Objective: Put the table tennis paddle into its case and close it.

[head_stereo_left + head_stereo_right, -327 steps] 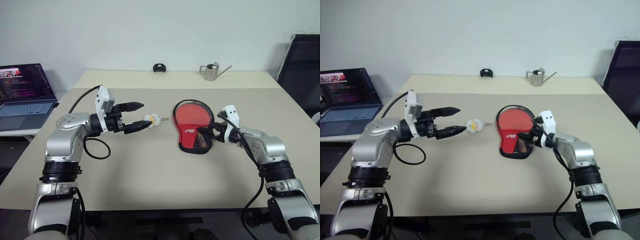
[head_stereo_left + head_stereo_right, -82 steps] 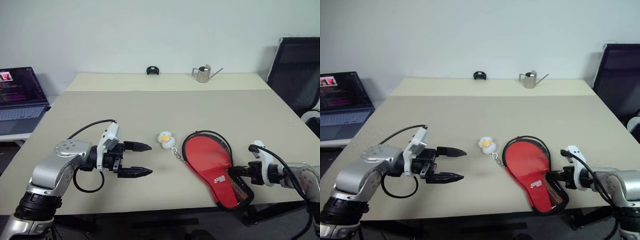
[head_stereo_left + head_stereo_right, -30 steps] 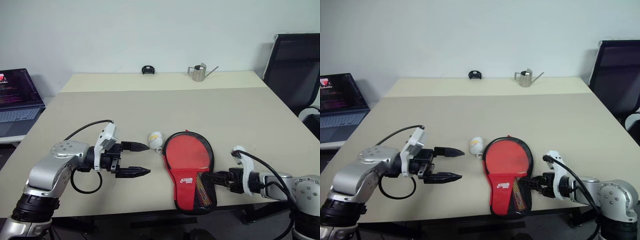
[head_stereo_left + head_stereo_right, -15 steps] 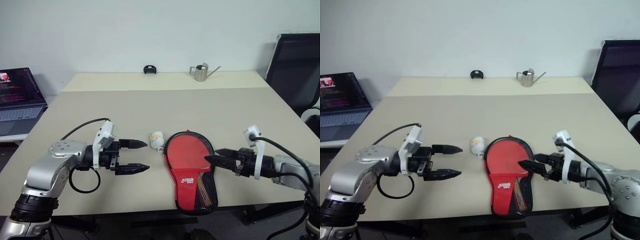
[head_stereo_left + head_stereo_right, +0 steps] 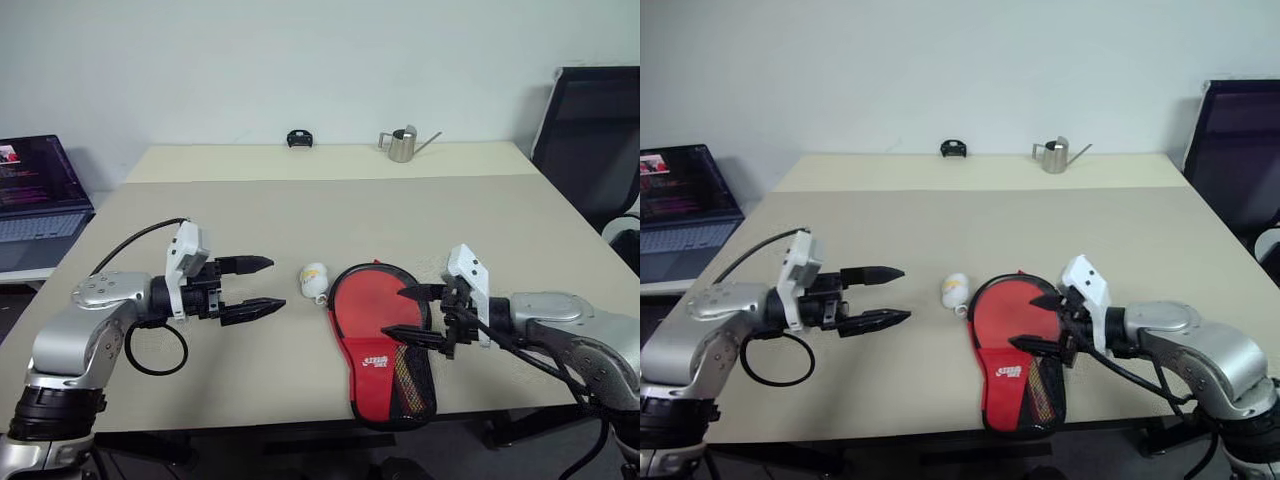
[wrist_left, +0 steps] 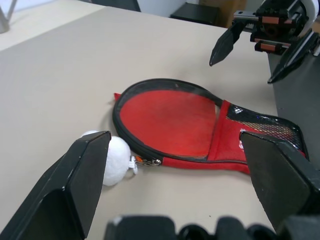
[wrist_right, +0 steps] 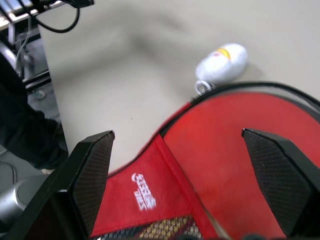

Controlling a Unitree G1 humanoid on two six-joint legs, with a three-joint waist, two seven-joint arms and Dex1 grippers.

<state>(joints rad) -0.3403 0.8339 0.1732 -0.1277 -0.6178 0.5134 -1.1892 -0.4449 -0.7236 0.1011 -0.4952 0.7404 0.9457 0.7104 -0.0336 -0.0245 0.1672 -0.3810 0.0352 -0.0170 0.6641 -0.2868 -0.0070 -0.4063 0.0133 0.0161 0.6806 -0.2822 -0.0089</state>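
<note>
On my left, the left gripper point(image 5: 250, 287) hangs low over the table point(image 5: 300, 215), its two black fingers spread wide and empty, pointing level toward the white-and-yellow ball charm point(image 5: 313, 279) but well short of it. The charm lies touching the rim of the case point(image 5: 378, 335), which rests flat near the table's front edge, red side up, its round head toward the charm and its mesh pocket point(image 5: 413, 383) toward me. The table tennis paddle point(image 6: 167, 122) appears to sit inside already, its red face showing through the clear window. I judge the case soft and light, apt to slide or buckle if pushed, while the paddle within is stiff; I would pin the narrow handle end with one gripper and take the small zip pull near the charm with the other. I can make out the pull itself. On my right, the right gripper point(image 5: 410, 313) hovers just above the case's right edge, released, jaws wide, one finger over the other, aimed leftward and slightly down.
</note>
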